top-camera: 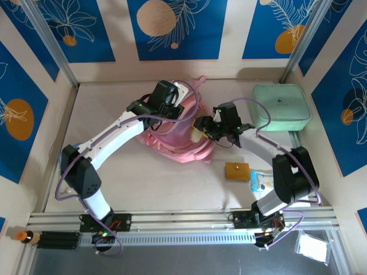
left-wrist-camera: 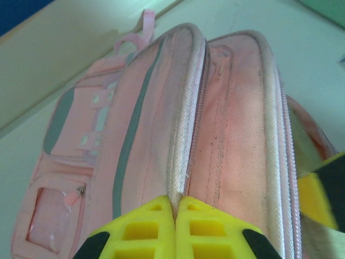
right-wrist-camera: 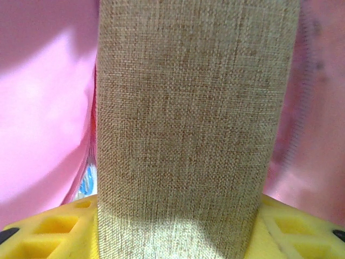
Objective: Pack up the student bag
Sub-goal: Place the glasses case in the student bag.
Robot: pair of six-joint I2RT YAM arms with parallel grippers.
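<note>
The student bag (top-camera: pixel 172 143) lay rear of mid-table. The left gripper (left-wrist-camera: pixel 175 213) was clamped tight on its zipper edge (left-wrist-camera: pixel 186 129). The right gripper (right-wrist-camera: pixel 178 232) held a tan woven-fabric item (right-wrist-camera: pixel 194 108), pink fabric on both sides. Bare tabletop (top-camera: pixel 143 189) lay in front.

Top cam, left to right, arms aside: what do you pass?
small orange-capped object → student bag → orange-brown pouch → mint-green case. Left out: blue-white packet, which overlaps the case's span.
</note>
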